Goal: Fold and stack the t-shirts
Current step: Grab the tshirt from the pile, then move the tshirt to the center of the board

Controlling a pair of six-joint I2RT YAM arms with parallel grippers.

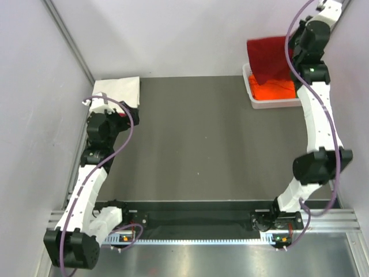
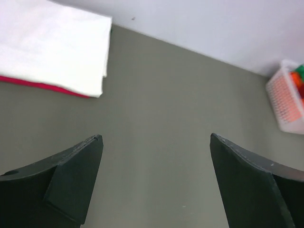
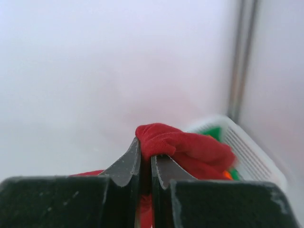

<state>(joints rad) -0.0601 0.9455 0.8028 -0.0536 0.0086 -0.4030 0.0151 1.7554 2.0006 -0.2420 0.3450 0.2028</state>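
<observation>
A dark red t-shirt [image 1: 268, 57] hangs above the white basket [image 1: 251, 92] at the back right, its cloth bunched over my right gripper [image 3: 145, 147], which is shut on it. In the right wrist view the dark red t-shirt [image 3: 190, 147] spills to the right of the pinched jaws. An orange t-shirt [image 1: 274, 91] lies in the basket, with a bit of green cloth [image 3: 211, 133] beside it. A folded white t-shirt [image 1: 120, 89] rests at the back left on a red layer [image 2: 42, 86]. My left gripper [image 2: 156, 142] stands open over bare table near that pile.
The white lattice basket [image 2: 285, 102] sits against the back wall at the right. Grey walls close in the table at the back and both sides. A metal rail [image 1: 202, 222] runs along the near edge by the arm bases.
</observation>
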